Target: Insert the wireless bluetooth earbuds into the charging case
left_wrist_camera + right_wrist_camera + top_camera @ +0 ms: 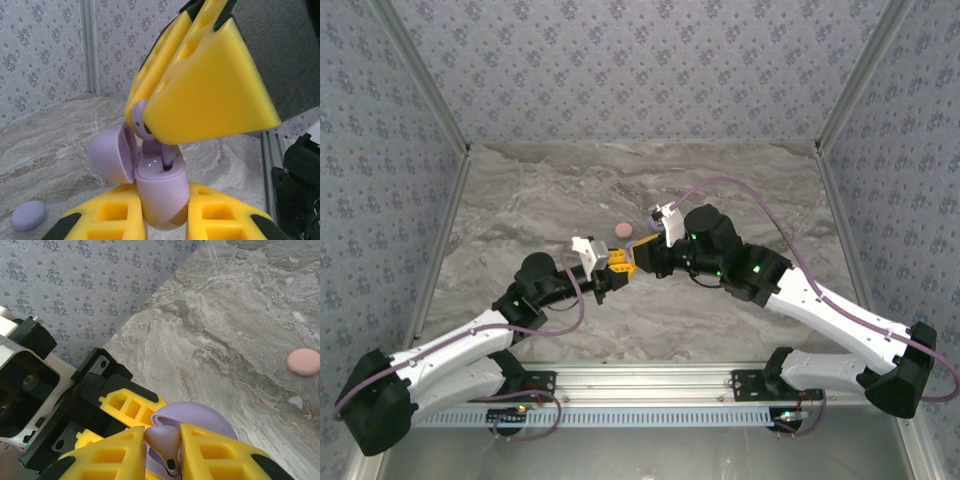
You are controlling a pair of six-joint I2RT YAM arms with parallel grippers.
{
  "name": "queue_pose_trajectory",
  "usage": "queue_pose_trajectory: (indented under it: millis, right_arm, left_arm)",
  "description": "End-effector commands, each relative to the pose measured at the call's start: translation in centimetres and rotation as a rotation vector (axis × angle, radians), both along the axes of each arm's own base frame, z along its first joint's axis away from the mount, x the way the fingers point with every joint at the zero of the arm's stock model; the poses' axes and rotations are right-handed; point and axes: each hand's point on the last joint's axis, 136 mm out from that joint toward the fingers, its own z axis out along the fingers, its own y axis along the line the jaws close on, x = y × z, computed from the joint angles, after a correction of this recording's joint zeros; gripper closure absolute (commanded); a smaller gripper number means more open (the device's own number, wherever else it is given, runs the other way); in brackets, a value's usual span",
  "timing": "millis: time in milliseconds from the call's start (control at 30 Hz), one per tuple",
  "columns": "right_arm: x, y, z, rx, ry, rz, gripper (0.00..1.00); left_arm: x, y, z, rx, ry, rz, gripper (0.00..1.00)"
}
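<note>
Mid-table, well above the marbled tabletop (520, 200), the left gripper (165, 215) clamps an open lavender charging case (160, 187) upright, lid tipped to one side, so its well faces up. The right gripper (162, 447) pinches a lavender earbud (161, 439) stem-down at the mouth of that well, apparently to seat it. A pink round case (622, 230) lies nearby, apart from both.

It looked like a robot test booth: marble-patterned worktop (520, 200), floral-papered panel walls (640, 70), aluminium mounting rail (650, 385).
</note>
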Motion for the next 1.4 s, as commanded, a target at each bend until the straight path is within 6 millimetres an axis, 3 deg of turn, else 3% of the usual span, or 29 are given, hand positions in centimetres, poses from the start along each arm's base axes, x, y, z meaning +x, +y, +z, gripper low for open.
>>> queue_pose_trajectory:
  millis: [0, 300, 533, 1367]
  right_arm:
    - [-0.5, 0.4, -1.2, -0.030, 0.031, 0.038, 0.75]
    - [-0.9, 1.1, -0.2, 0.014, 0.037, 0.079, 0.75]
    - [-0.7, 0.6, -0.7, -0.019, 0.042, 0.064, 0.75]
    - [-0.1, 0.2, -0.8, -0.052, 0.031, 0.042, 0.70]
  left_arm:
    - [-0.6, -0.2, 3.3, -0.083, -0.063, -0.026, 0.96]
    - [-1.0, 0.0, 4.5, -0.146, -0.079, -0.038, 0.96]
    - [-1.2, 0.3, 5.3, -0.169, -0.091, -0.037, 0.96]
    - [-1.4, 0.2, 5.8, -0.178, -0.098, -0.054, 0.96]
